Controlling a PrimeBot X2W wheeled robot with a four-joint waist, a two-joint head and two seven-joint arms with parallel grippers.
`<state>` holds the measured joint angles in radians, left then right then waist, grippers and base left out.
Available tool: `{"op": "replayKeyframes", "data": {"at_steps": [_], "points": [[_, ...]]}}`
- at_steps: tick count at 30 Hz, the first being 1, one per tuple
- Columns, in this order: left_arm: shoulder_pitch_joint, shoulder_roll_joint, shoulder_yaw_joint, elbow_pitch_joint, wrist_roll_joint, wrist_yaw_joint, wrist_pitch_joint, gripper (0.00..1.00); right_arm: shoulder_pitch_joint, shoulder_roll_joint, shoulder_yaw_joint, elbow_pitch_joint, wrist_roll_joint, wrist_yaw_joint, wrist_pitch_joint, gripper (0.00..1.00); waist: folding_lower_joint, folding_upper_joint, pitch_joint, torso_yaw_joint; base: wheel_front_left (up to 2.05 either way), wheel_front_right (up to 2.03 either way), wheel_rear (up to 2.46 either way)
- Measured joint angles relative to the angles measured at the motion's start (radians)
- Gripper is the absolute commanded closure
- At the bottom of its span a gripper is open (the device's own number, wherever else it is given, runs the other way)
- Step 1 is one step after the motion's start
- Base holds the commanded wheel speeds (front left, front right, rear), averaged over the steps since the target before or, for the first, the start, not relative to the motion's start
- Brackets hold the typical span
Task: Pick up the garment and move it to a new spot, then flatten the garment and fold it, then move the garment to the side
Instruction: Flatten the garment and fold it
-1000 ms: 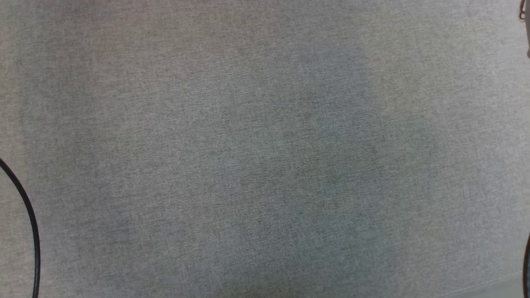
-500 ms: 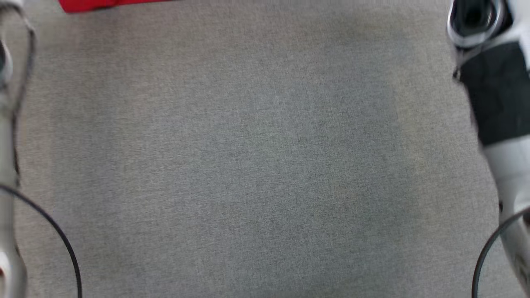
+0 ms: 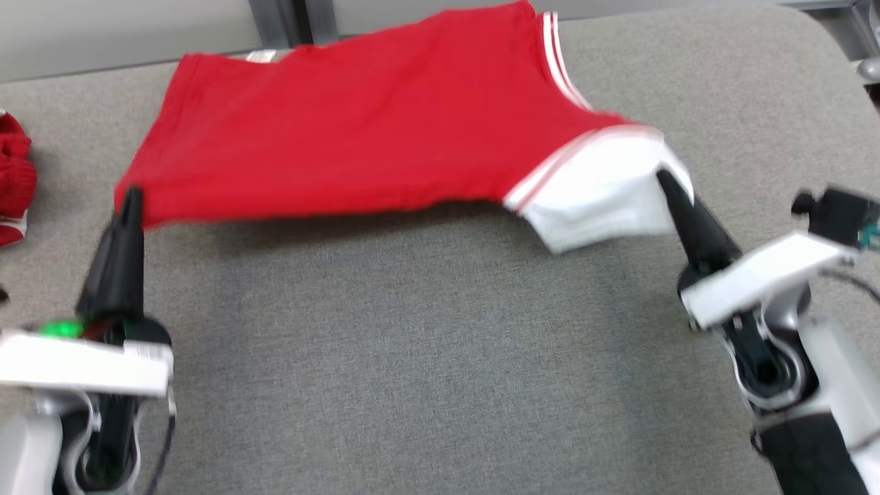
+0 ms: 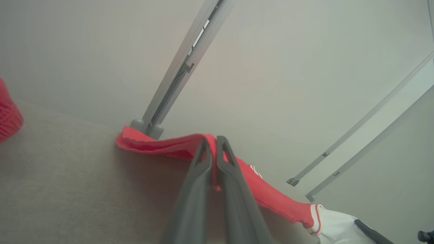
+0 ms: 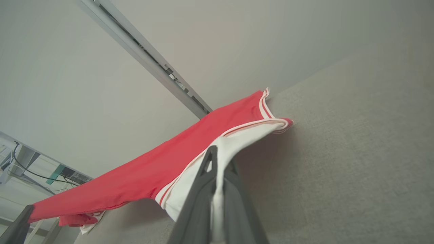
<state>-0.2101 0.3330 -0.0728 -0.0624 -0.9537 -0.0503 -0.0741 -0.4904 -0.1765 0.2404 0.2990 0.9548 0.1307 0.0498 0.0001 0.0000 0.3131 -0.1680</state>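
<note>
— Count of garments on the grey cloth-covered table (image 3: 412, 357)?

— Two. One red shirt (image 3: 357, 130) with a white sleeve (image 3: 598, 192) and red-and-white striped trim, stretched flat-ish across the far half of the table. Near edge lifted clear of the cloth, with a shadow under it; far edge up by the back of the table. Then one more red piece (image 3: 14, 179), knitted-looking, bunched at the far left edge, apart from the shirt.

— And claws?

— Two as well, one at each near corner of the shirt. Left gripper (image 3: 130, 199): pinched together on the red near-left corner. Seen along its own fingers (image 4: 196, 189), pressed flat against each other with only a sliver of red fabric between. Right gripper (image 3: 663, 180): clamped on the white sleeve at the near-right corner, with a fold of white cloth squeezed between the two dark fingers.

— Touching anything else?

— Only the shirt, as far as visible. Tips raised off the table.

— Behind the table?

— Grey metal uprights (image 3: 275, 20) against a pale wall (image 3: 103, 34).
</note>
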Motion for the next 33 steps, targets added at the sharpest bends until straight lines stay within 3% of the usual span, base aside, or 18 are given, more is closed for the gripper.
{"op": "replayKeyframes", "data": {"at_steps": [8, 15, 24, 33], "points": [[0.270, -0.027, 0.001, -0.078, 0.006, 0.034, -0.046, 1.00, 0.358, 0.091, -0.157, -0.285, -0.108, 0.000, 0.235, 1.00, 0.0000, 0.0000, -0.057, 0.001, 0.00, 0.00, 0.00], [0.390, -0.067, -0.035, -0.050, 0.025, 0.034, -0.091, 1.00, 0.559, 0.127, -0.258, -0.426, -0.137, 0.000, 0.385, 1.00, 0.0000, 0.0000, -0.079, 0.003, 0.00, 0.00, 0.00], [0.465, -0.090, -0.045, -0.031, 0.028, 0.028, -0.120, 1.00, 0.668, 0.128, -0.293, -0.471, -0.090, 0.000, 0.402, 1.00, 0.0000, 0.0000, -0.080, 0.001, 0.00, 0.00, 0.00], [0.556, -0.087, -0.047, -0.120, 0.025, 0.043, -0.119, 1.00, 0.686, 0.128, -0.295, -0.501, -0.089, 0.000, 0.402, 1.00, 0.0000, 0.0000, -0.076, 0.004, 0.00, 0.00, 0.00]]}}
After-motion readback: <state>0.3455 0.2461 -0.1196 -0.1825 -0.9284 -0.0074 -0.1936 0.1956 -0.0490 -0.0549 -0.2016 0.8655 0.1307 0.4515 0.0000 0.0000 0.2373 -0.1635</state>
